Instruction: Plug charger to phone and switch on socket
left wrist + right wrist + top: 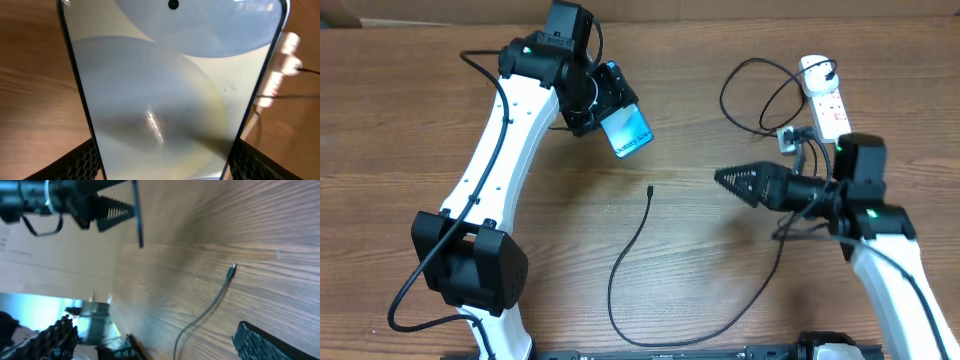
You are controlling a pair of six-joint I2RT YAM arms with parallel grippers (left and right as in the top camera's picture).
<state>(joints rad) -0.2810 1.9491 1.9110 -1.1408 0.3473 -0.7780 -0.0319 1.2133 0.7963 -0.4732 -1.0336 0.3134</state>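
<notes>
Step in hand, as I judge it: fetch the connector.

- The left gripper (617, 118) clamps the phone (630, 133) by its long edges. The phone is held off the table (400, 120), upper middle, with its blue screen tilted.
- The right gripper (730, 180) gapes fully and is empty. It points at the charger (620, 260) tip.
- Advice: pinch just behind the tip and keep it square to the phone's port.
- The socket (825, 95) lies far right.
- Charger: thin, black, a limp curve on the wood. Its small tip lies between the two grippers.
</notes>
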